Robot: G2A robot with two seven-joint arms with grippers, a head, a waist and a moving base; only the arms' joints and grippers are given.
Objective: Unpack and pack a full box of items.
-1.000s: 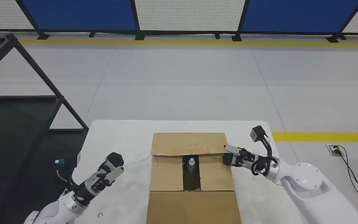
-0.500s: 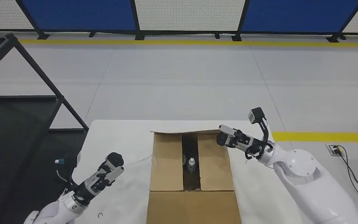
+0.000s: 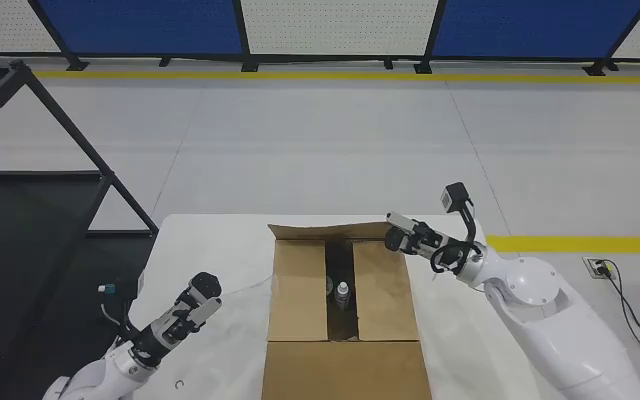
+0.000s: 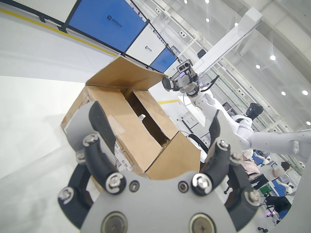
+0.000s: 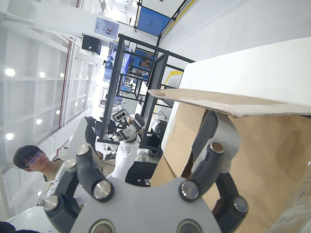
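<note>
While both arms sit over the desk (image 3: 200, 245), the cardboard box (image 3: 385, 300) stands at its centre. On the box, the 12 o'clock flap (image 3: 325, 232) stands upright and the 6 o'clock flap (image 3: 340, 372) leans outward. The two side flaps (image 3: 298, 300) are folded flat with a dark slot between them, and a small white-capped bottle (image 3: 342, 293) shows in the slot.

Noted: the right pincer (image 3: 393, 233) is at the box's 1 o'clock corner, by the end of the upright flap. Its jaws are released and grip nothing. One finger (image 5: 206, 127) lies close to the cardboard beneath the flap's edge; whether they touch cannot be judged.

Noted: the left pincer (image 3: 210, 295) is at 8 o'clock from the box, well apart from it, with jaws released and empty.
</note>
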